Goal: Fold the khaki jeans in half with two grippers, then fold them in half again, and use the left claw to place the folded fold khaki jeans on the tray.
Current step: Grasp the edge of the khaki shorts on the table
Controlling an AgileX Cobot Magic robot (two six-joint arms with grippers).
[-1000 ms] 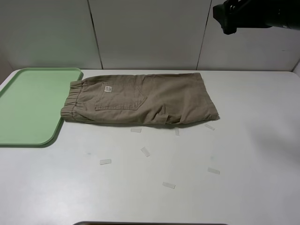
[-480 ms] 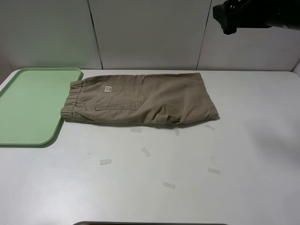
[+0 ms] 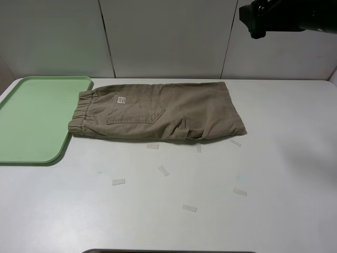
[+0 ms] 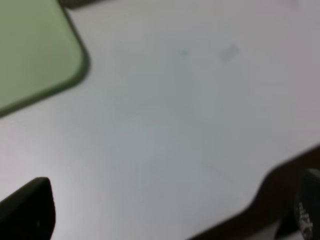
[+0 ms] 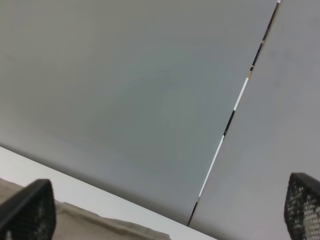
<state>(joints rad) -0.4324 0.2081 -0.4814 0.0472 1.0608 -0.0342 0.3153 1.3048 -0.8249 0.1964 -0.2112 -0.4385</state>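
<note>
The khaki jeans point(image 3: 158, 110) lie flat along the far part of the white table, back pocket and small white label facing up. Their gathered waistband lies against the right rim of the mint-green tray point(image 3: 31, 116). In the left wrist view my left gripper point(image 4: 165, 210) is open over bare table near a corner of the tray point(image 4: 30, 50), with nothing between its fingers. My right gripper point(image 5: 165, 210) is open too, held high and facing the back wall, with an edge of the jeans point(image 5: 75, 220) below it. The right arm point(image 3: 284, 16) shows at the top right of the exterior view.
Several small clear tape strips point(image 3: 163, 170) are scattered on the table point(image 3: 274, 174) in front of the jeans. A grey panelled wall point(image 3: 163, 37) stands behind the table. A dark edge point(image 3: 168, 251) shows at the table's front.
</note>
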